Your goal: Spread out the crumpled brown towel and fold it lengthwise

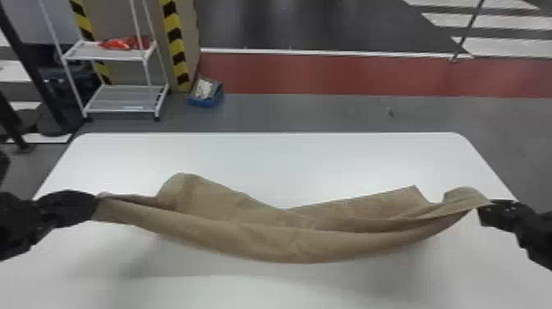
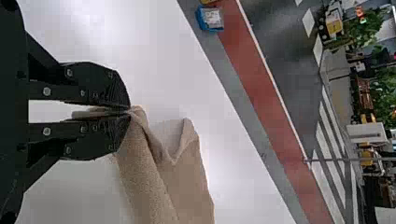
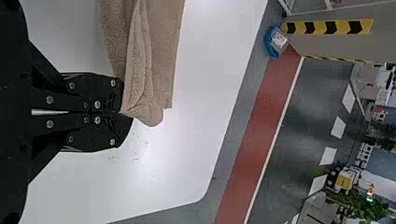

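The brown towel (image 1: 263, 242) hangs in a shallow sag between both grippers, its middle drooping toward the robot and folds running along its length. At its left end is my left gripper (image 1: 95, 205); at its right end, my right gripper (image 1: 484, 209). In the left wrist view, the left gripper (image 2: 128, 112) is shut on a corner of the towel (image 2: 187, 182), a bit of cloth showing between its fingers. The right wrist view has the right gripper (image 3: 122, 113) shut on the other end of the towel (image 3: 161, 51), right at its edge.
The white table (image 1: 287, 164) lies under the towel, its far edge well beyond the cloth. Past it on the floor are a blue bin (image 1: 205, 100) and a white shelf rack (image 1: 123, 98) at the back left.
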`<state>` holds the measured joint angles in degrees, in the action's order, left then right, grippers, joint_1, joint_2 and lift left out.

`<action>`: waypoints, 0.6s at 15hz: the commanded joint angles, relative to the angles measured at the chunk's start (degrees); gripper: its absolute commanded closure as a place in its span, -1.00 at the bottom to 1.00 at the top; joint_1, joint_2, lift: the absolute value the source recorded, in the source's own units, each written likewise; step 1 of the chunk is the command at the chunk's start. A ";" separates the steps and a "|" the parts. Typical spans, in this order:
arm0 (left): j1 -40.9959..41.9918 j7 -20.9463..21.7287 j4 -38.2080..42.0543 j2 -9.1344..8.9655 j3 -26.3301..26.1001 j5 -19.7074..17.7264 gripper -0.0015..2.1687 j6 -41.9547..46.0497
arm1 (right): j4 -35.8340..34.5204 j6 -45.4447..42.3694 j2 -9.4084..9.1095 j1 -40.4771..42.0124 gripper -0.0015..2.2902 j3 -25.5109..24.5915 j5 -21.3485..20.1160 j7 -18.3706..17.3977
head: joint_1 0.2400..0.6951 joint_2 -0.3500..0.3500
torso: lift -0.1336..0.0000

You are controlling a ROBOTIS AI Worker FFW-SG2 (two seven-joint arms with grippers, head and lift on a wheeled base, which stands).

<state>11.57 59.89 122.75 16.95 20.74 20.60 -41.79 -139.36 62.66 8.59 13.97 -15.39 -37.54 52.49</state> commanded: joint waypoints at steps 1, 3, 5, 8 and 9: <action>1.35 -0.56 0.83 -0.34 1.76 -1.27 -1.00 0.17 | -0.30 -3.28 -1.20 2.82 0.43 0.01 0.01 -0.02 | 1.00 -0.07 | -0.87; 0.91 -0.74 3.46 -0.69 2.55 -1.35 -0.98 -1.24 | -0.48 -4.34 -1.82 4.05 0.43 0.27 0.01 -0.02 | 1.00 0.00 | -0.87; -1.02 -0.74 5.05 -2.09 1.85 -0.21 -0.97 -2.47 | -0.48 -4.34 -1.99 4.49 0.43 0.54 0.01 -0.02 | 1.00 0.03 | -0.87; -2.60 0.41 4.34 -2.27 0.88 3.04 -0.97 -3.00 | -0.48 -6.97 -1.99 5.81 0.43 0.10 0.01 0.68 | 1.00 0.02 | -0.87; -2.52 0.93 2.94 -2.01 1.32 3.04 -0.97 -3.00 | -0.30 -9.79 -1.99 6.51 0.43 -0.43 -0.08 1.91 | 1.00 0.01 | -0.87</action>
<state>9.17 60.42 127.20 14.64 21.72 23.21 -44.70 -139.83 56.37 6.60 19.46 -15.21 -37.53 53.52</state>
